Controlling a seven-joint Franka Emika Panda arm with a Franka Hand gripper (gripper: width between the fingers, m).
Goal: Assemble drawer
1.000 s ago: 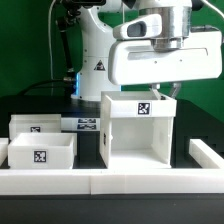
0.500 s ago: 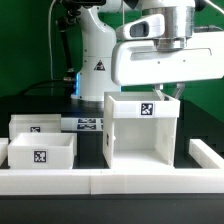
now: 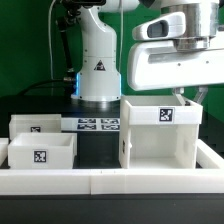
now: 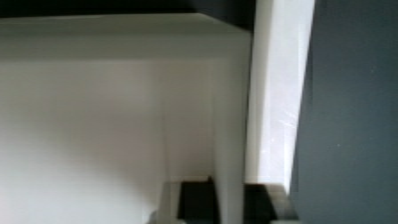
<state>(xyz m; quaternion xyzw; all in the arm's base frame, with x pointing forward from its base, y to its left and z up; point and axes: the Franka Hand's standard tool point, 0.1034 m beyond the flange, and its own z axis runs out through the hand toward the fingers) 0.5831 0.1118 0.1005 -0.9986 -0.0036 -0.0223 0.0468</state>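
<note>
Housing (image 3: 160, 140) wall edge pinched inside claw (image 3: 190, 97).

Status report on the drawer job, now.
Hand shut on housing side wall. Housing upright, empty. Front tray and rear tray apart at the exterior view's left, not inserted.

smooth matt white plastic drawer (image 3: 160, 140)
</note>
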